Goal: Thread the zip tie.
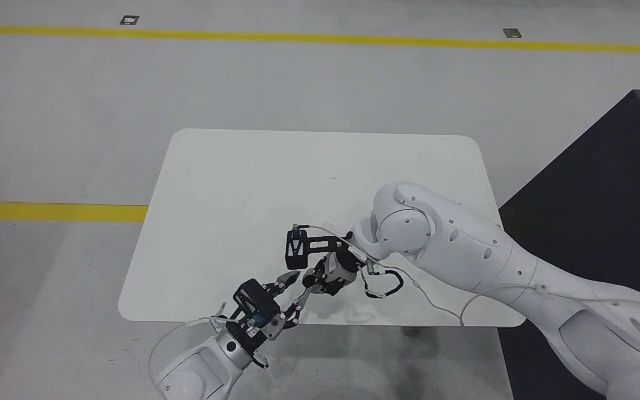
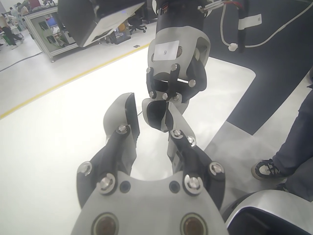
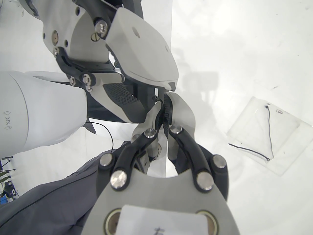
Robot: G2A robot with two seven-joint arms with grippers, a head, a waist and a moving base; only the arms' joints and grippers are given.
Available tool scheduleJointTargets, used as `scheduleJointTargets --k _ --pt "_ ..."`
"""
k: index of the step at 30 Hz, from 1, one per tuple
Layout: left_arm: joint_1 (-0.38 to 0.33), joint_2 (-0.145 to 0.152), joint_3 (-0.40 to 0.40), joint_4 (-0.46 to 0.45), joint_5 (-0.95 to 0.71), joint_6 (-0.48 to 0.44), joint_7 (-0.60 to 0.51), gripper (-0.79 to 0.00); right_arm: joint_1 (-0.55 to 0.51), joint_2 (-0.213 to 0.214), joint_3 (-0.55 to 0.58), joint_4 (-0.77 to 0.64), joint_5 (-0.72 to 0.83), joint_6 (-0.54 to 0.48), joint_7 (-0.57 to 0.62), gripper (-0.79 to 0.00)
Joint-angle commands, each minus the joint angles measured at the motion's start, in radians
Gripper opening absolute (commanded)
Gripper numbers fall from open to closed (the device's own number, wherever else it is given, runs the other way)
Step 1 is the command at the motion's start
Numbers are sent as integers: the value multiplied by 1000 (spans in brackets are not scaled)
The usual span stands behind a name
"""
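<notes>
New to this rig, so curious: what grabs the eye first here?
Two grippers meet tip to tip over the front edge of the table: the right gripper pinches a thin black zip tie, the left gripper gapes open facing it. Nearby, spare zip ties lie on a clear sheet.

Bright overhead glare, warped edges

White table (image 1: 250, 180) with rounded corners
</notes>
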Motion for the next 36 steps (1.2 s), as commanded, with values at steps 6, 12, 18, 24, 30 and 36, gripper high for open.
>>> scheduleJointTargets --k 6,12,18,24,30,36 --pt "-2 0 4 0 13 5 -1 -637 0 0 0 0 0 0 0 -785" --pt "-2 0 9 2 21 13 7 -662 0 0 0 0 0 0 0 -785" --pt "-2 1 10 1 28 12 5 -705 0 0 0 0 0 0 0 -785" --pt "-2 0 13 3 32 18 4 -785 0 0 0 0 0 0 0 -785" --pt "-1 1 14 0 40 20 8 -785 0 0 0 0 0 0 0 -785" --pt "3 2 13 1 40 19 12 -785 0 0 0 0 0 0 0 0"
